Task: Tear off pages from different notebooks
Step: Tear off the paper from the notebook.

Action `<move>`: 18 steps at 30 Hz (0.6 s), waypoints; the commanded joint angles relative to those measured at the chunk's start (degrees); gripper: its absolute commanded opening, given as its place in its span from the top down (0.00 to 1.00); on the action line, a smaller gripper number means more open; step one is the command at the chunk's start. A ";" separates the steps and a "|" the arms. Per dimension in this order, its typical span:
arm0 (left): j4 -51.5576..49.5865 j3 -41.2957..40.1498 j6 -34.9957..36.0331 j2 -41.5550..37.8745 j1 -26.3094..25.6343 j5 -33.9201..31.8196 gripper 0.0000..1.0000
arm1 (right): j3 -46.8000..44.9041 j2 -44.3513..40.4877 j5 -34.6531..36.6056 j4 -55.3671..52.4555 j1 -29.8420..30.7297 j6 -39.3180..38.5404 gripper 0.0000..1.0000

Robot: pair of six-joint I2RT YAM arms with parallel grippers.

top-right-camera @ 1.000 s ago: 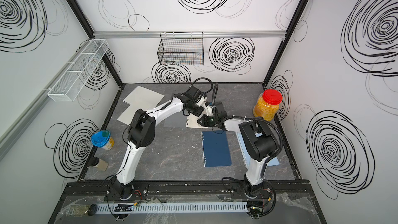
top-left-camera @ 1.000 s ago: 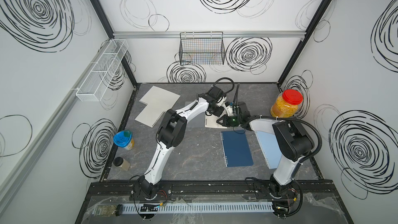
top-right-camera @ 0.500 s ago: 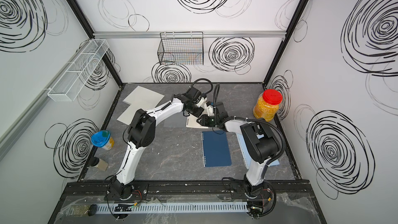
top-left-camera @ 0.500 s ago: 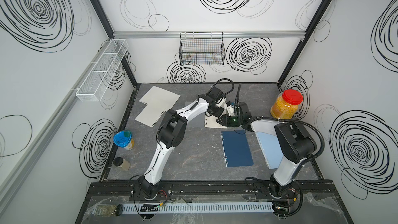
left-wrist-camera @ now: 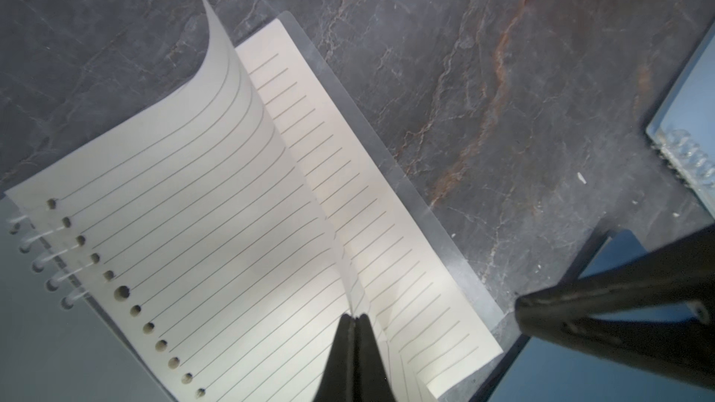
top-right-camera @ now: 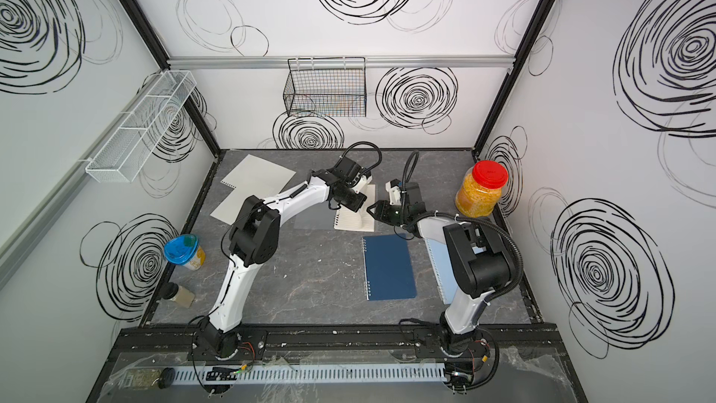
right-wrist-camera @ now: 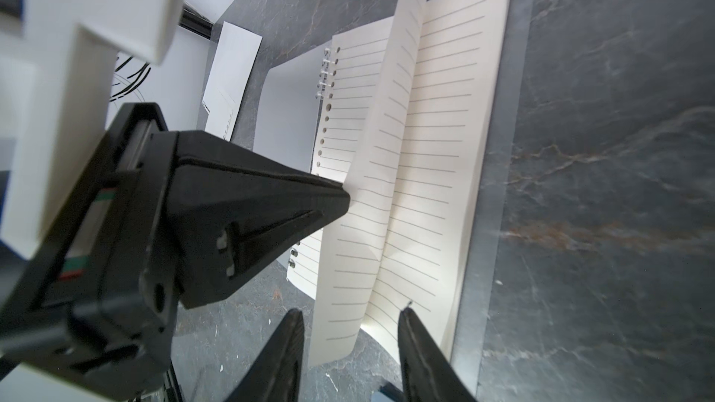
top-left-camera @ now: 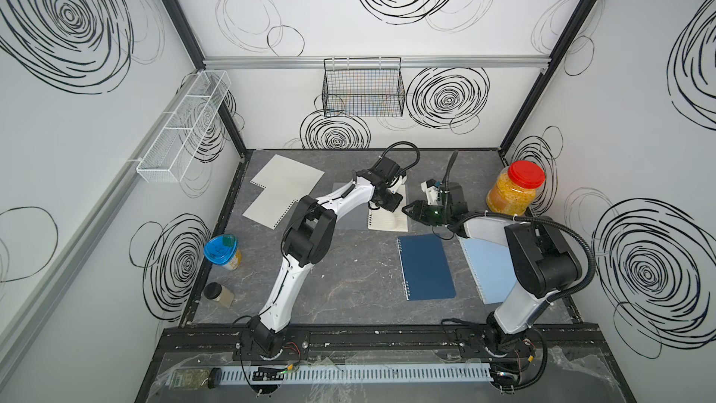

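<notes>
The frosted-cover notebook [top-left-camera: 387,220] [top-right-camera: 353,222] lies open at the table's middle back, its cover [right-wrist-camera: 288,117] folded out flat. My left gripper [left-wrist-camera: 358,317] [right-wrist-camera: 340,197] is shut on a fold of its top page [left-wrist-camera: 216,195], which stands lifted and curled. In the right wrist view my right gripper [right-wrist-camera: 350,317] is open, and the near corner of that page [right-wrist-camera: 340,295] hangs between its fingers without touching them. In front lie the dark navy notebook [top-left-camera: 426,267] and the light blue one [top-left-camera: 490,271], both closed. Two torn pages [top-left-camera: 286,178] lie at the back left.
A red-lidded jar [top-left-camera: 515,191] stands at the back right. A blue-lidded tub [top-left-camera: 222,251] and a small jar [top-left-camera: 217,295] sit by the left edge. A wire basket [top-left-camera: 362,89] hangs on the back wall, a white wire shelf [top-left-camera: 182,129] on the left wall.
My right gripper has opened and let go of the page. The left gripper stays shut on the page, and the left arm has barely moved, but the right arm has drawn back to the right.
</notes>
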 commanded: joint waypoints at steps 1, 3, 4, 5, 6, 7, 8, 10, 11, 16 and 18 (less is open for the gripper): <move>1.56 -1.94 0.49 -2.13 0.55 1.57 1.00 | 2.66 2.00 0.20 -0.06 -0.37 1.36 0.52; 1.95 -2.58 0.60 -2.56 0.55 2.01 1.00 | 4.47 2.97 1.23 -1.31 -0.83 1.98 0.48; 2.09 -2.78 0.67 -2.69 0.54 2.24 1.00 | 5.46 3.40 2.01 -2.11 -0.93 2.17 0.47; 2.33 -2.97 0.67 -2.77 0.55 2.54 1.00 | 6.64 3.84 2.98 -2.98 -0.96 2.21 0.44; 2.66 -3.35 0.70 -2.96 0.55 2.93 1.00 | 7.82 4.29 3.94 -3.85 -0.95 2.25 0.43; 3.00 -3.50 0.60 -3.06 0.55 3.22 1.00 | 8.78 4.80 4.52 -4.44 -0.91 2.34 0.42; 3.21 -3.67 0.47 -3.19 0.53 3.60 1.00 | 10.26 5.58 4.92 -4.94 -0.97 2.49 0.41; 3.50 -3.69 0.19 -3.10 0.53 4.04 1.00 | 12.84 7.29 5.64 -6.30 -0.93 2.64 0.39; 3.71 -3.73 0.02 -3.07 0.53 4.19 1.00 | 14.72 8.62 5.94 -7.84 -1.00 2.80 0.39; 4.29 -3.95 -0.48 -3.40 0.54 4.70 1.00 | 19.76 13.39 5.80 -10.69 -1.25 3.09 0.40; 4.75 -4.28 -0.68 -3.64 0.46 5.42 1.00 | 20.66 14.49 5.62 -10.69 -1.36 3.30 0.40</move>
